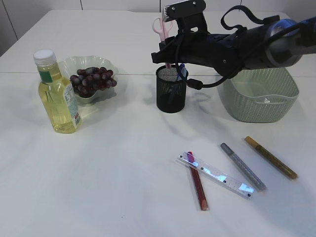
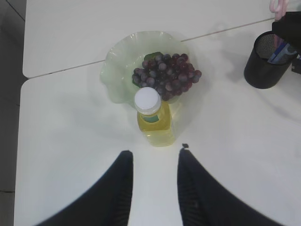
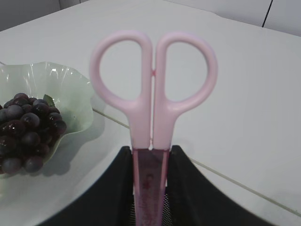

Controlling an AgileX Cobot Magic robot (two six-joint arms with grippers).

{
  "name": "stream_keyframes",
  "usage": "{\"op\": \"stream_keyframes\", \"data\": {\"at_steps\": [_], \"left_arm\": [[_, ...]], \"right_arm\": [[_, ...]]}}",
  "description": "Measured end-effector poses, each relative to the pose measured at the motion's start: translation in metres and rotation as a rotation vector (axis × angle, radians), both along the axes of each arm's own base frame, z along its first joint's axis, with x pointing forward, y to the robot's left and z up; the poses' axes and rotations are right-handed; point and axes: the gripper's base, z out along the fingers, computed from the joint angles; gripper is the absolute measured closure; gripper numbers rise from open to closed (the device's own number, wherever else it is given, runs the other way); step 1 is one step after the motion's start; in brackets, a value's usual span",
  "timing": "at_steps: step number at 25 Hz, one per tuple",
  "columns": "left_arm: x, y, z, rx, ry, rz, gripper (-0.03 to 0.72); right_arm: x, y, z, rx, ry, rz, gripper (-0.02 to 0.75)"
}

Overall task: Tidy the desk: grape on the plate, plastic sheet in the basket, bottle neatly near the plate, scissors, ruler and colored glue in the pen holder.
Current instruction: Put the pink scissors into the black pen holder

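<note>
My right arm stretched in from the right edge across the middle, wrist level, and my right pincer (image 1: 167, 55) hung directly over the black mesh pen holder (image 1: 172, 89). It was clamped on the pink scissors (image 3: 153, 101), handles up, shaft pinched between my two dark fingers (image 3: 120, 188) — jaws only as wide as that shaft. The lower end dipped into the holder's mouth, where something blue already stood. From the outside camera the scissors' pink loops showed plainly beside my pincer; my own wrist camera showed both finger loops whole and upright.

My left pincer (image 2: 153, 162) hovered above the bottle (image 2: 153, 117) of yellow liquid, fingers parted with nothing between them. Only that view looked straight down on the white cap, with the bottle touching the rim of the pale green plate (image 2: 113, 70), where the grape (image 2: 167, 75) bunch lay.

The outside camera alone caught the front of the table — the clear ruler (image 1: 217, 175) lying across a red glue pen (image 1: 198, 182), a silver glue pen (image 1: 242, 167) and a gold glue pen (image 1: 270, 157) beside them, and the green basket (image 1: 259, 94) right of the holder.
</note>
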Motion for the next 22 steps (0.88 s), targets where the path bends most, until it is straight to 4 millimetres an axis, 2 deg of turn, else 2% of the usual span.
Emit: {"op": "stream_keyframes", "data": {"at_steps": [22], "left_arm": [[0.0000,0.0000,0.0000,0.000,0.000,0.000,0.449]], "right_arm": [[0.0013,-0.0045,-0.0015,0.005,0.021,-0.021,0.496]]}}
